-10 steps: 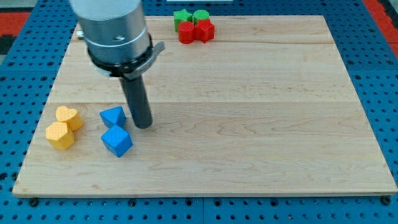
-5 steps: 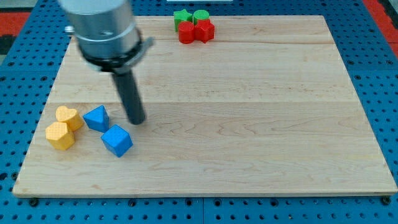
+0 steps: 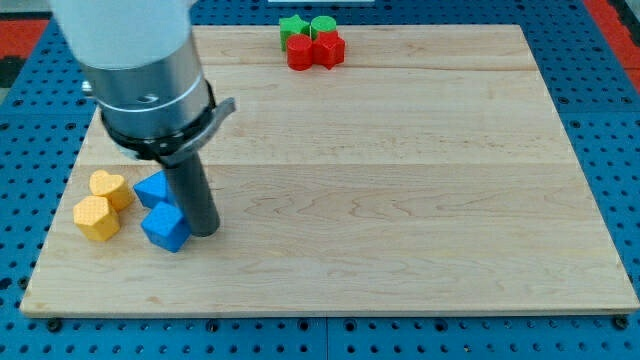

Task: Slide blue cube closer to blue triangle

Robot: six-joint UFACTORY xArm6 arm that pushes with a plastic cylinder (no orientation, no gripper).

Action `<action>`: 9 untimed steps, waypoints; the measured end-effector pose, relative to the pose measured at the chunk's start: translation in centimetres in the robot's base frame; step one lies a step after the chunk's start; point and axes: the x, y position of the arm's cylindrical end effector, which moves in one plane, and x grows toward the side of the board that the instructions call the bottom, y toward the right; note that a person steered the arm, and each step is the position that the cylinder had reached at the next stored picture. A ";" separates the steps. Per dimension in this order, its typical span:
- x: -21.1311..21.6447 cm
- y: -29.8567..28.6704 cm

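The blue cube (image 3: 164, 227) lies near the board's lower left. The blue triangle (image 3: 152, 189) sits just above it, and the two touch or nearly touch. My tip (image 3: 203, 231) stands right against the blue cube's right side, below and to the right of the blue triangle. The rod partly hides the triangle's right edge.
Two yellow blocks, a heart (image 3: 109, 188) and a hexagonal one (image 3: 96, 217), sit left of the blue blocks. Two red blocks (image 3: 314, 51) and two green blocks (image 3: 307, 27) cluster at the board's top edge. The wooden board (image 3: 400, 180) lies on a blue pegboard.
My tip moved left and down to the blue cube's right side. The blue triangle slid left toward the yellow heart. The blue cube slid left to under the triangle.
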 end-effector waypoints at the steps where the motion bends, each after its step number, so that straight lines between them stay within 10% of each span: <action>1: 0.0 -1.1; 9: 2.5 -4.4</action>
